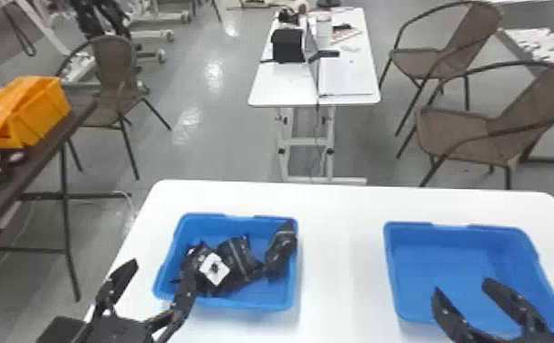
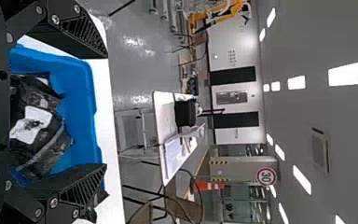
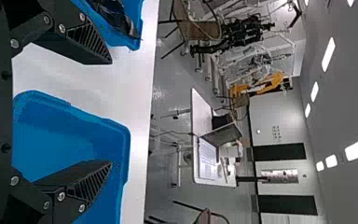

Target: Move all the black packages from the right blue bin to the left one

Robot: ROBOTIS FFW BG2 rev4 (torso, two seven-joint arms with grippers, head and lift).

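Several black packages [image 1: 239, 260] lie in the left blue bin [image 1: 262, 304], one leaning at its right wall. At that bin's near left corner, the left gripper [image 1: 161, 263] has its fingers spread wide. The right gripper [image 1: 462, 287], also wide, is at the near part of the right blue bin [image 1: 449, 255].

- The left bin [image 1: 255, 303] and right bin [image 1: 440, 260] sit well apart on the bench [image 1: 339, 260].
- Packages [image 1: 238, 259] lie in the left bin.
- A table [image 1: 284, 86] stands behind the bench, chairs [image 1: 460, 132] right of it.
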